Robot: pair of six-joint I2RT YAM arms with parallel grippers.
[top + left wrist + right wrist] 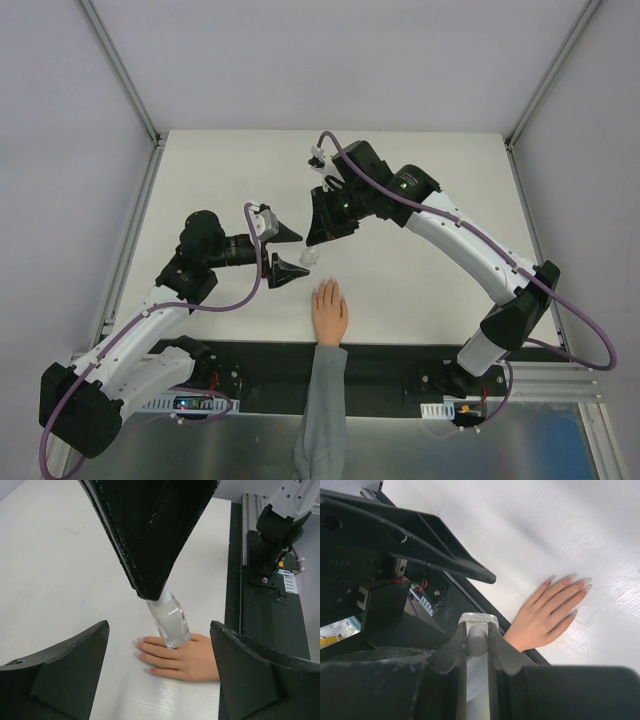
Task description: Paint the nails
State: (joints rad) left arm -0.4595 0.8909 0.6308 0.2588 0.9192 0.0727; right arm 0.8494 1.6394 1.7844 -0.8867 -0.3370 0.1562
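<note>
The white table fills most of my overhead view, with both arms reaching in over it towards the middle. The right arm sweeps in from the far right, and the left arm comes up from the near left.

A grey sleeve runs up from the near edge. It ends in the peach mannequin hand, which lies flat, palm down, with its fingers pointing away from the bases.

The left claw sits just beyond those fingertips. Its jaws are spread wide with nothing touching either one.

The right claw points down between them from the far side. It is pinched tight on the white cap of a small clear bottle. The bottle hangs tilted below the jaws. From the left wrist its base overlaps the back of the mannequin hand, but I cannot tell whether it touches.

The nails are at the tips of the splayed fingers, on the table near its front edge. They are pale pink, barely distinct from the skin, and neither claw is on them.
</note>
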